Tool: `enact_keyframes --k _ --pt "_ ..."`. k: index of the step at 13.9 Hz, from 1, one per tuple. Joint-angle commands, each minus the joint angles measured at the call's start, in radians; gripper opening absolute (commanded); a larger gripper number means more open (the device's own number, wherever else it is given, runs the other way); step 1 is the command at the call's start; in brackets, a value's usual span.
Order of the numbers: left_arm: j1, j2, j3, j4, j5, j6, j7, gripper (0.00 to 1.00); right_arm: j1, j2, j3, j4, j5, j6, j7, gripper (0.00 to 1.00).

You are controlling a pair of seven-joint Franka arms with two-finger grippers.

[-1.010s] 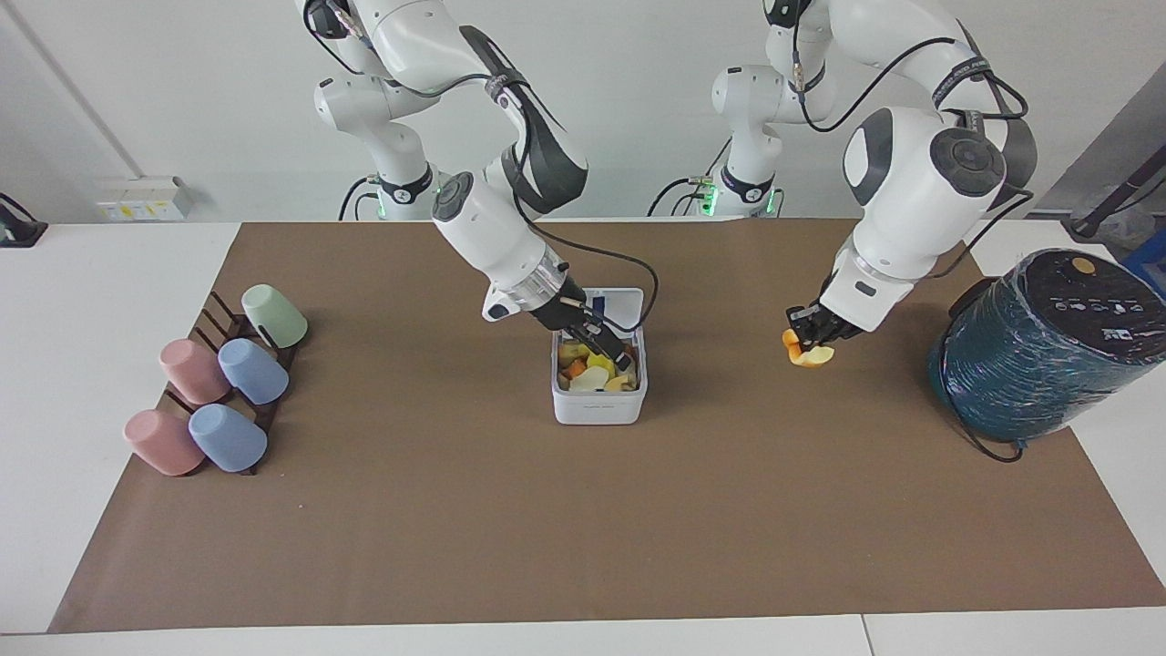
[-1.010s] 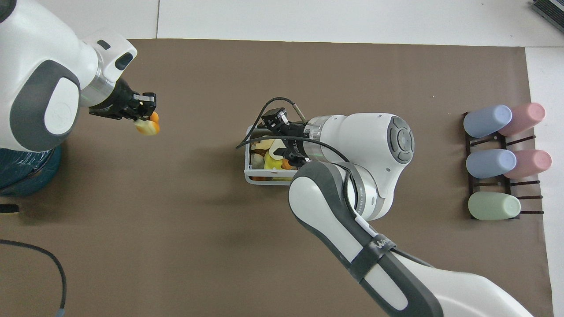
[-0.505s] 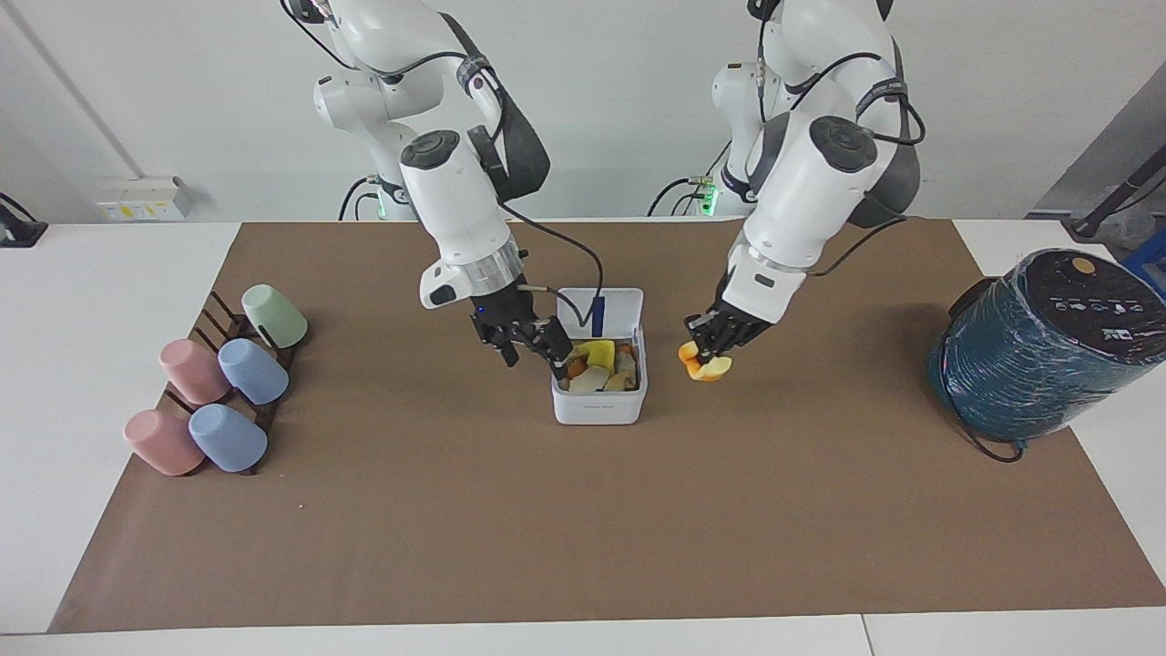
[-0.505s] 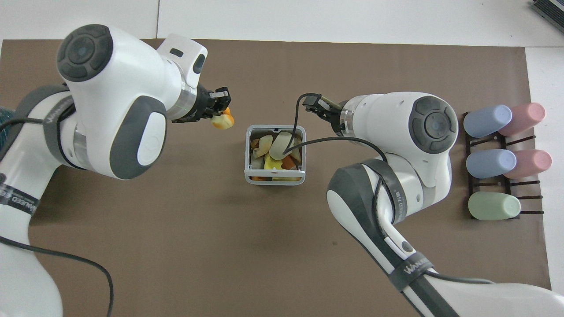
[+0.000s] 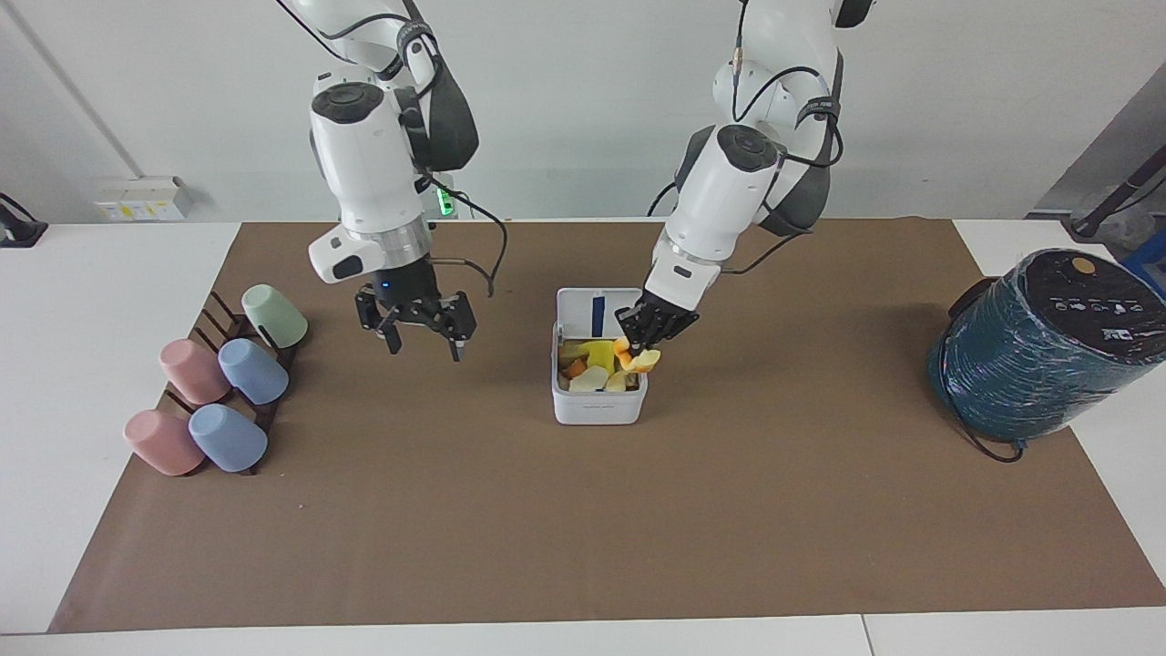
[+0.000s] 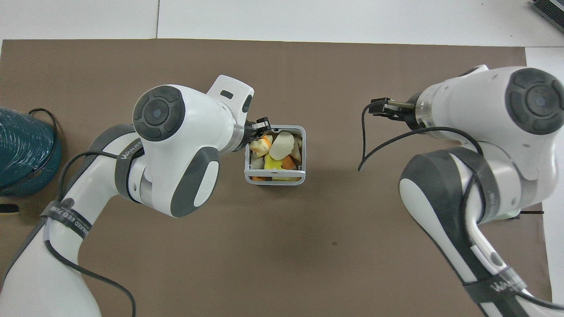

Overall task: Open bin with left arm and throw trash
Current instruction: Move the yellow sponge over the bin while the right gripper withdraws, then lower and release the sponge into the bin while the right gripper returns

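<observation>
On the brown mat [image 5: 583, 528] of the counter [image 5: 91, 301], seen from across, the white bin [image 5: 598, 396] sits in the middle with its lid [image 5: 597, 312] up. Trash [image 5: 592, 364] fills it, yellow, cream and orange. The left gripper [image 5: 643, 346] is over the bin's edge at the left arm's end, pinching an orange and yellow lump [image 5: 639, 357]. The right gripper [image 5: 417, 335] hangs over the mat between the bin and the cups [image 5: 223, 383], its fingers spread wide and holding nothing. A big teal roll [image 5: 1038, 346] stands at the left arm's end.

From above, the left gripper [image 6: 260, 132] is at the bin [image 6: 274, 178], the lump [image 6: 261, 145] beside it. The right gripper [image 6: 382, 108] is over bare mat [image 6: 282, 246], well apart from the bin.
</observation>
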Motion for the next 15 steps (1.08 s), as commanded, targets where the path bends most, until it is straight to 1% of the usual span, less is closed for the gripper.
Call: enact_keyframes --k 1,2,3,4,5,6,7,8,10,13,15 --pt "-0.063 -0.032 0.016 -0.086 -0.021 0.073 -0.046 0.0 -0.053 -0.072 0.011 0.003 -0.019 -0.109 -0.086 1.0" --pt "-0.066 -0.028 0.016 -0.089 -0.021 0.086 -0.053 0.0 -0.064 -0.086 0.011 0.016 -0.019 -0.143 -0.095 1.0" --pt "-0.066 -0.028 0.016 -0.092 -0.021 0.081 -0.053 0.03 -0.07 -0.088 0.011 0.045 -0.017 -0.195 -0.117 1.0" --pt "-0.067 -0.03 0.016 -0.093 -0.021 0.078 -0.054 0.1 -0.082 -0.086 0.009 0.074 -0.017 -0.241 -0.146 1.0" --pt "-0.066 -0.03 0.016 -0.093 -0.021 0.075 -0.054 0.26 -0.1 -0.086 0.009 0.098 -0.017 -0.287 -0.178 1.0" --pt "-0.066 -0.03 0.016 -0.092 -0.021 0.075 -0.053 0.63 -0.117 -0.086 0.009 0.12 -0.017 -0.33 -0.207 1.0" --pt "-0.064 -0.03 0.016 -0.09 -0.021 0.072 -0.054 0.96 -0.136 -0.086 0.009 0.141 -0.014 -0.37 -0.232 1.0" --pt "-0.064 -0.028 0.017 -0.086 -0.021 0.071 -0.054 1.0 -0.159 -0.086 0.009 0.17 -0.008 -0.417 -0.259 1.0" --pt "-0.066 -0.027 0.017 -0.08 -0.021 0.068 -0.056 1.0 -0.194 -0.085 0.009 0.223 -0.001 -0.497 -0.299 1.0" --pt "-0.073 -0.027 0.016 -0.075 -0.02 0.064 -0.065 1.0 -0.18 -0.097 -0.024 0.203 0.001 -0.514 -0.301 1.0" --pt "-0.084 -0.022 0.017 -0.058 -0.021 0.068 -0.07 1.0 -0.176 -0.133 -0.028 0.145 0.0 -0.514 -0.296 1.0"
